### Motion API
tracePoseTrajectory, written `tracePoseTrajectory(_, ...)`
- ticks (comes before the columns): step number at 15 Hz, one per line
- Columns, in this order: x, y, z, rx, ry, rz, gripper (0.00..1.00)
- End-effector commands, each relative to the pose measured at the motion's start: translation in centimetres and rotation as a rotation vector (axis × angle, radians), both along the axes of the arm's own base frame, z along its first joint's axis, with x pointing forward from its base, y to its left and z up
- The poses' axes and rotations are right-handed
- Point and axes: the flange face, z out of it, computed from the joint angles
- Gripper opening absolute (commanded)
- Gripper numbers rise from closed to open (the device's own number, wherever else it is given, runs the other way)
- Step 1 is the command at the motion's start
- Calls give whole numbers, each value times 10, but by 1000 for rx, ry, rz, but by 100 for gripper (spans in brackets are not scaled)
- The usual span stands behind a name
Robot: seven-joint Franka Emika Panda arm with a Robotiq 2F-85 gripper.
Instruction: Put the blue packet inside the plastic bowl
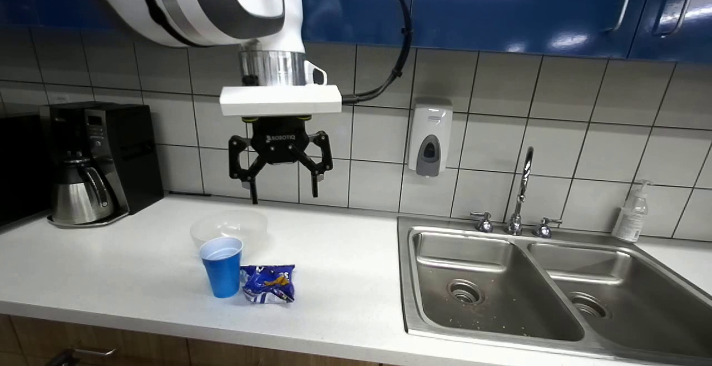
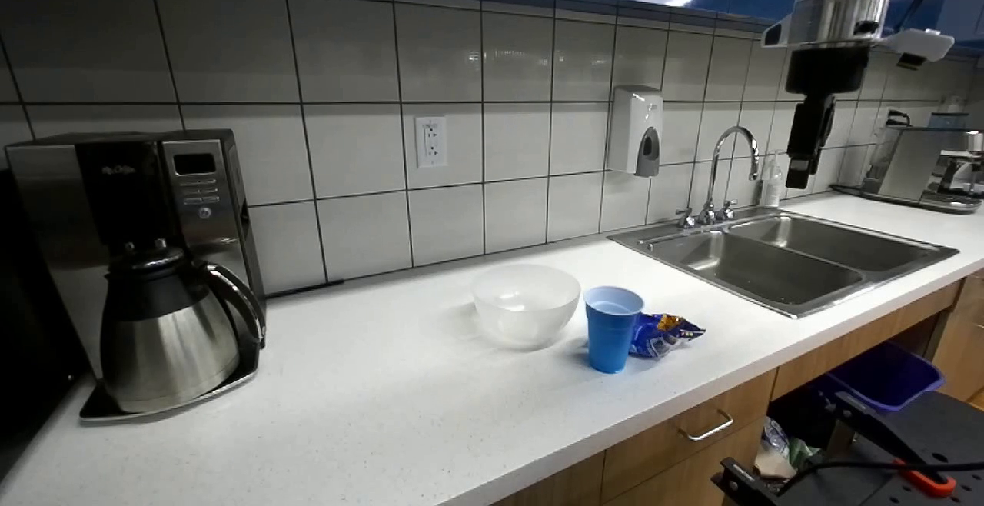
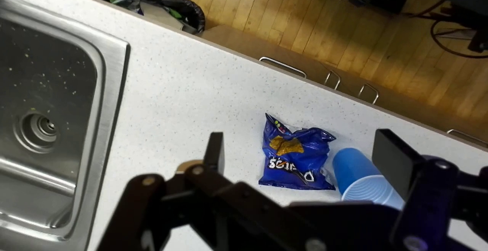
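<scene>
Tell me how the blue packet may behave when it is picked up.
The blue packet will likely flex when squeezed, as it looks creased. Its shiny surface may be slippery. The printed chips suggest light, possibly breakable contents.

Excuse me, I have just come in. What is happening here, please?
A robot arm hangs above the counter, its pincer open and empty. The blue packet lies beside the upright blue cup, outside the translucent plastic bowl. The packet is apparently meant for that bowl, but nothing is being handled yet.

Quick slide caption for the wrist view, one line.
Open gripper frames the packet beside a cup on the counter, sink at image left.
</scene>
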Motion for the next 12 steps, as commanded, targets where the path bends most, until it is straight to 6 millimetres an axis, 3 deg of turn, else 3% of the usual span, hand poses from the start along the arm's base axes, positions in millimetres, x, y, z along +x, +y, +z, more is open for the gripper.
tracePoseTrajectory(1, 18, -21, -24, 30, -12, 135, 100)
tracePoseTrajectory(6, 45, -40, -58, 82, -2, 256, 100)
tracePoseTrajectory(12, 81, -44, -84, 73, 19, 315, 100)
